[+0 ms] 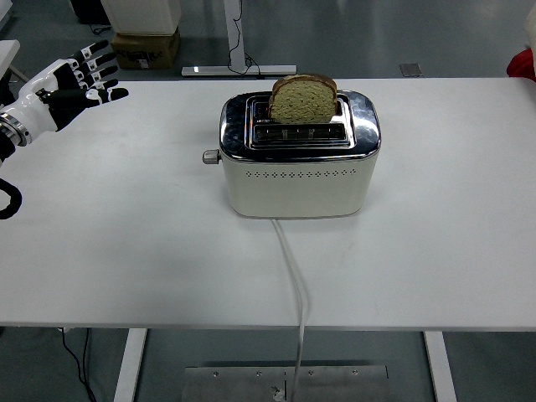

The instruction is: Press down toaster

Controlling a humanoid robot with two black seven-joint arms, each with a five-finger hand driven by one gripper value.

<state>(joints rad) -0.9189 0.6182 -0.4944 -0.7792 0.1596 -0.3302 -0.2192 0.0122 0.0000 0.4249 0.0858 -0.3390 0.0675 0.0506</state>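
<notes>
A cream and chrome toaster [299, 159] stands in the middle of the white table [126, 251]. A slice of brown bread [302, 99] stands up high out of its rear slot. The lever knob [209, 157] sticks out on the toaster's left end, in its raised position. My left hand [79, 79] is at the far left, near the table's back edge, fingers spread and empty, well to the left of the lever.
The toaster's white cord [293, 285] runs from its front over the table's near edge. A cardboard box [144, 48] and a desk leg [237, 50] stand on the floor behind. A red object [523, 63] shows at the right edge.
</notes>
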